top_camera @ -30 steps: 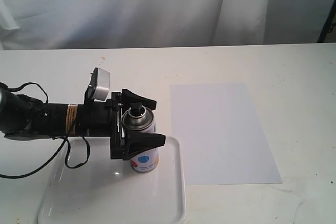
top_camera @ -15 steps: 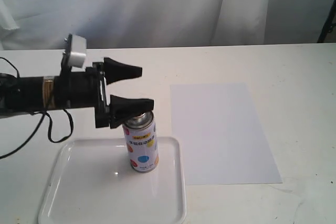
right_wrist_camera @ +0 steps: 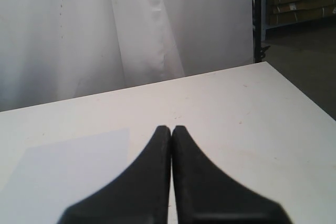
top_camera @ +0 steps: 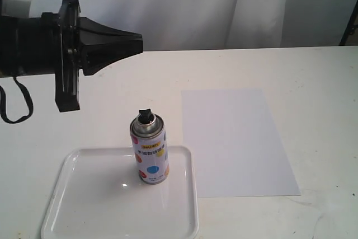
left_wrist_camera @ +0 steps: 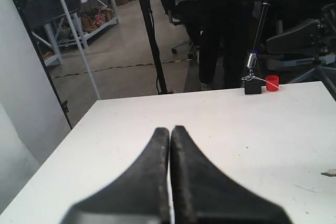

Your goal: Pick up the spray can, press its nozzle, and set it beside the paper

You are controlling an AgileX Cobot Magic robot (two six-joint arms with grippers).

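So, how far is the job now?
The job looks done: the spray can stands upright in the tray, unheld. In hand: nothing; the left gripper hangs shut, the right gripper shut too. Remaining: nothing but drawing the left arm back.

The exterior view looks down at a slant from in front of the table [top_camera: 313,71], facing the white curtain [top_camera: 168,9] behind it, far enough back to take in the whole paper [top_camera: 235,141]. Each wrist view sits close behind its own gripper and looks along it over the tabletop. The left gripper [left_wrist_camera: 170,132] faces a workshop floor [left_wrist_camera: 121,51]. The right gripper [right_wrist_camera: 171,129] faces the curtain, and that view shares the paper with the exterior view.
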